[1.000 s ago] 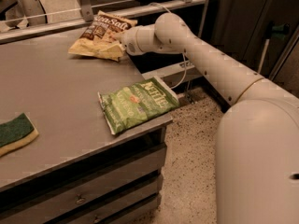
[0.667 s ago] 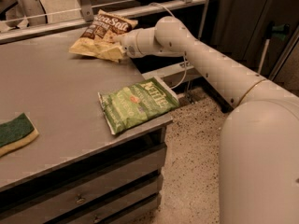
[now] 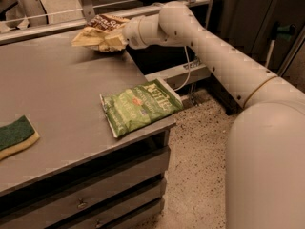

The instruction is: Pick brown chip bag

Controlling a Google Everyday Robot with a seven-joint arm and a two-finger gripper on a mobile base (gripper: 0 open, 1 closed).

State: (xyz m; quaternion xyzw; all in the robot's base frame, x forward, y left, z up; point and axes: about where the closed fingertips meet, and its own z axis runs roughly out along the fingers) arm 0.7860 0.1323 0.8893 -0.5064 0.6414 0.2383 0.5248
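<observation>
Arm [image 3: 224,66] stretched over far corner of table [image 3: 57,89]. Green chip bag [image 3: 139,107] lies flat, well apart from gripper, on camera side of it. Brown chip bag [image 3: 97,28] touching gripper tip, just left of it, crumpled, pale end toward gripper. Sponge [image 3: 14,136] far from gripper, near left table edge. Gripper [image 3: 113,38] against bag's pale end; it has hold, but how far open, cannot tell. Bag likely light, soft, slick film, contents fragile. Best hold: flat sealed end, gentle squeeze.
</observation>
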